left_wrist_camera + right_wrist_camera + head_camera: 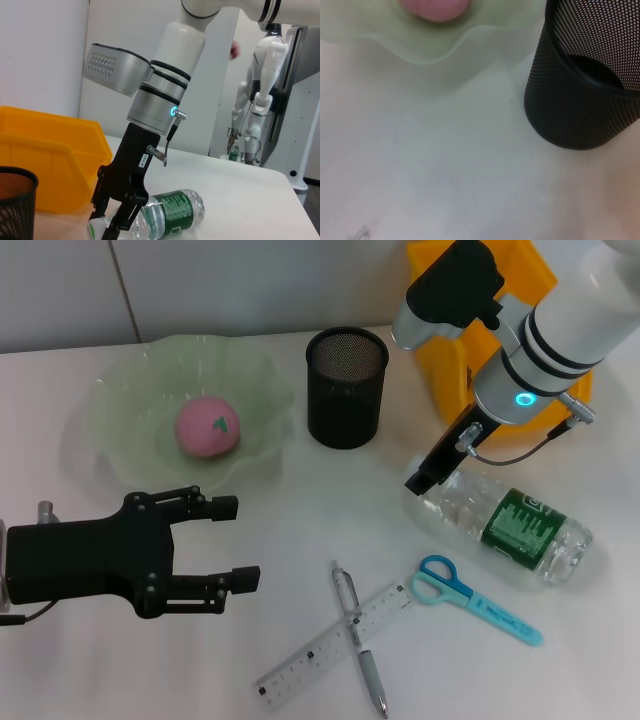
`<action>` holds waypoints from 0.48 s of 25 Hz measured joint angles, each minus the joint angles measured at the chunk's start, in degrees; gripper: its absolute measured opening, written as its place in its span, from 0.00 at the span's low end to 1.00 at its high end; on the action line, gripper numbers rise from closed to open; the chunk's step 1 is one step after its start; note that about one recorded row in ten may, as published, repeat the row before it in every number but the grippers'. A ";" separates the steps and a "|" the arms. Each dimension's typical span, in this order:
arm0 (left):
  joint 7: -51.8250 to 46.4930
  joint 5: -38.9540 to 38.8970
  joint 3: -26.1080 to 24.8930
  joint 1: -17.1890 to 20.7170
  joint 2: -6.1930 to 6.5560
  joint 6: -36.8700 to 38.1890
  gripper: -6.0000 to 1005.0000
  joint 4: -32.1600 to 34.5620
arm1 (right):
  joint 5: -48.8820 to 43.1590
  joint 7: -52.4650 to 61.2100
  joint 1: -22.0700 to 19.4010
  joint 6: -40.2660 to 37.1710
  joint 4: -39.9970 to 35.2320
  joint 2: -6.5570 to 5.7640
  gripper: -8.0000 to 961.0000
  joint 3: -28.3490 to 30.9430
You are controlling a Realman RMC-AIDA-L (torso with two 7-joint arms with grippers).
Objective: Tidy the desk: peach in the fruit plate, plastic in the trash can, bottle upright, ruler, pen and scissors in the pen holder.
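Right gripper (428, 478): black fingers clamped on cap end of lying clear ribbed bottle (505, 523)
Left gripper (228, 543): spread, idle
Pen holder (346, 386): black mesh cylinder

Right arm (560, 335): white round housings, black bands, silver wrist section with a lit cyan ring (524, 399). Grey box with a zigzag vent (112, 67) mounted at the wrist. Black gripper (112, 225), thin black cable and metal plug at its side; small white label on the black body.

Left gripper (230, 545): matte black, boxy body, two slim linked fingers (215, 506), small screws visible, metal stud at rear.
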 joint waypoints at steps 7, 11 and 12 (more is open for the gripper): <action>-0.02 0.00 0.00 -0.11 0.09 0.00 0.83 0.10 | 0.27 0.07 -0.44 -1.29 -3.10 0.00 0.44 0.32; 0.02 0.00 0.00 -0.11 0.09 0.00 0.83 0.09 | 0.47 0.48 -0.94 -3.78 -6.60 0.00 0.44 0.58; 0.05 0.00 -0.01 -0.11 0.09 0.00 0.83 0.10 | 0.47 0.48 -0.94 -3.78 -6.60 0.00 0.44 0.58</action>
